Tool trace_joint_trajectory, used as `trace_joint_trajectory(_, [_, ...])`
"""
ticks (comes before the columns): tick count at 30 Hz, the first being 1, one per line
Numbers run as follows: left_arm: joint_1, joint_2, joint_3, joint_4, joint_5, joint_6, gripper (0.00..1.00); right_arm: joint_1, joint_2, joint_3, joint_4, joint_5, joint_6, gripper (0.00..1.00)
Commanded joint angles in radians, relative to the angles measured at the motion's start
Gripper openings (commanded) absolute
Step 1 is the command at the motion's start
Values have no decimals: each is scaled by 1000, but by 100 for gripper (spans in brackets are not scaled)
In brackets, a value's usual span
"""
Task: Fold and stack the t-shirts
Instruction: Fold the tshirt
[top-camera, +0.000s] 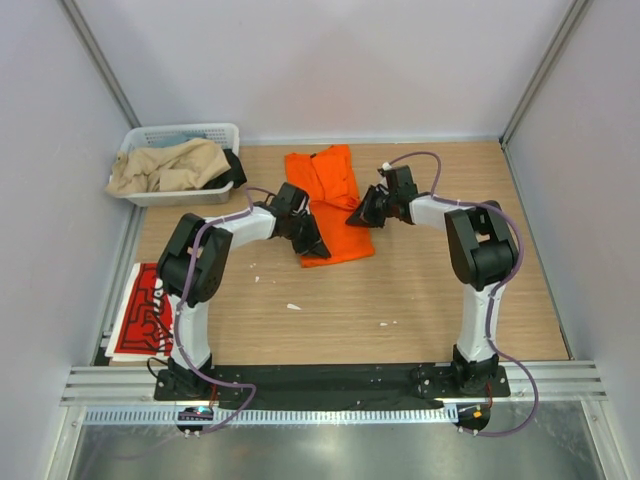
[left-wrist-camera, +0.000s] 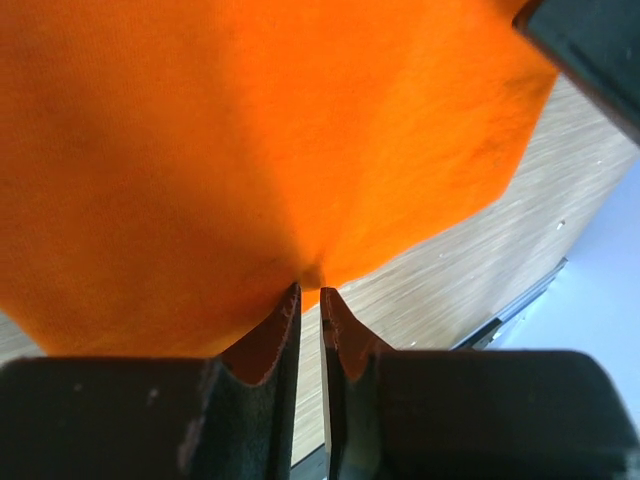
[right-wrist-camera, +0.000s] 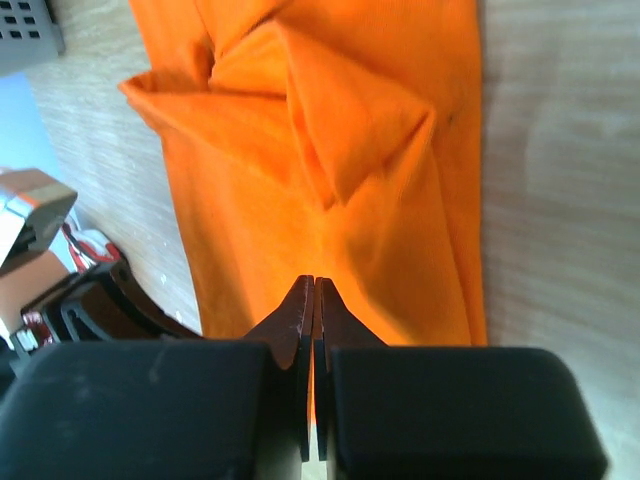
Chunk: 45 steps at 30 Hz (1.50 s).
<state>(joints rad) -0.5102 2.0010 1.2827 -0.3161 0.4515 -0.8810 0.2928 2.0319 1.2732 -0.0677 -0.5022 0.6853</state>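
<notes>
The orange t-shirt (top-camera: 325, 190) lies in the upper middle of the overhead view, on the wooden counter (top-camera: 400, 290), already narrowed to a long strip with loose folds at its far end. The left pincer (top-camera: 314, 246) is at the strip's lower left edge; its wrist view shows the jaws closed to a thin slit with a pinch of orange cloth between them. The right pincer (top-camera: 356, 217) is at the right edge, jaws pressed together over the fabric. The red t-shirt (top-camera: 140, 305) sits at the lower left, and a white basket (top-camera: 185, 130) holding beige cloth (top-camera: 170, 165) at the upper left. This looks like the crosswise fold of the orange tee. Next, the right pincer should probably open and take hold of the cloth while the left stays at the near end
</notes>
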Motion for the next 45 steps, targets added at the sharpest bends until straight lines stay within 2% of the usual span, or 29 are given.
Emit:
trace_joint_trajectory(1, [-1, -8, -5, -38, -34, 30, 13, 2, 28, 34, 138, 2, 20, 1])
trace_joint_trajectory(10, [-1, 2, -17, -104, -77, 62, 12, -26, 155, 175, 155, 25, 46, 1])
trace_joint_trajectory(16, [-1, 15, -22, -123, -88, 82, 12, -50, 224, 323, 74, 50, 40, 1])
trace_joint_trajectory(21, [-1, -1, 6, -146, -85, 91, 12, -70, 301, 472, -104, 67, 7, 1])
trace_joint_trajectory(25, [-1, -50, 67, -202, -91, 108, 14, -70, 235, 544, -284, 119, -91, 2])
trace_joint_trajectory(28, [6, -79, 92, -215, -63, 111, 15, -67, 151, 539, -377, 140, -136, 5])
trace_joint_trajectory(33, [15, -125, 47, -213, -45, 100, 15, -17, 27, 473, -544, 131, -242, 17])
trace_joint_trajectory(36, [22, -128, 8, -216, -50, 112, 13, 49, -4, 424, -626, 82, -291, 19])
trace_joint_trajectory(39, [42, -113, -32, -207, -48, 128, 11, 89, 2, 358, -650, -54, -325, 13])
trace_joint_trajectory(40, [53, -108, -37, -207, -48, 131, 11, 94, 11, 348, -638, -117, -325, 7])
trace_joint_trajectory(42, [61, -88, -46, -212, -43, 140, 11, 104, 37, 341, -627, -212, -313, 1])
trace_joint_trajectory(45, [67, -73, -55, -210, -43, 155, 9, 118, 99, 336, -609, -301, -313, 1])
